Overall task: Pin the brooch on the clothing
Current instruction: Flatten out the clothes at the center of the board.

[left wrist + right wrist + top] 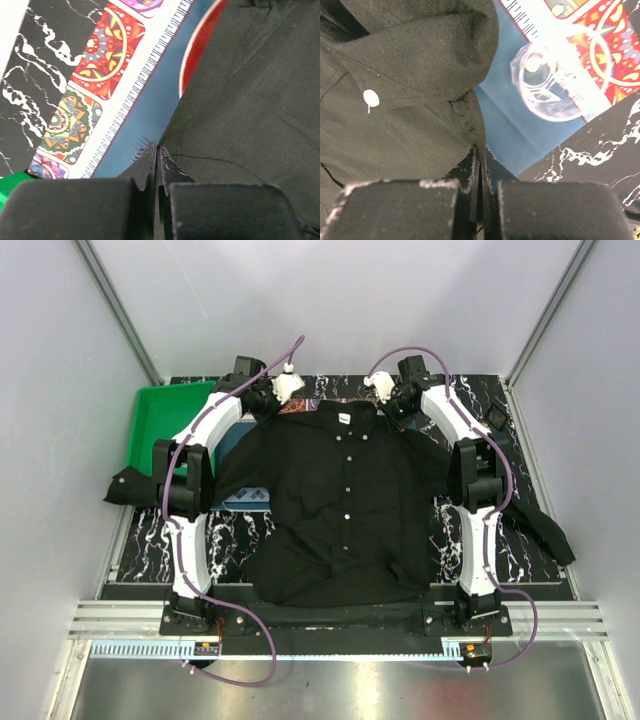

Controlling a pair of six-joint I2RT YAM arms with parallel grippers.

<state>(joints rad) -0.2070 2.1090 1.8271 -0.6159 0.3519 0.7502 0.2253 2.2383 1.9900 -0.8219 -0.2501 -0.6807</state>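
White enclosure walls surround a black, white-veined marble-look worktop (240, 532). A large black long-sleeved button-up shirt (340, 510) lies spread on it, front up, collar at the far side, with small white buttons down the middle. Its sleeves trail out to either side. A green plastic tray (160, 425) sits at the far left.

The left end effector (270, 400) is at the shirt's far left shoulder and the right end effector (395, 403) at the far right shoulder, either side of the collar.

In the left wrist view the two fingers are pressed together, tips at the shirt's edge, over a blue patterned placemat (150, 102). A red curved rim (197, 45) is half hidden under the cloth. In the right wrist view the fingers also meet, and a shirt seam runs down to their tips. Whether either pair pinches any fabric cannot be told. A clear plastic container (560, 75) sits just beside the shirt, its contents too blurred to identify.

The golden brooch cannot be made out in any view.
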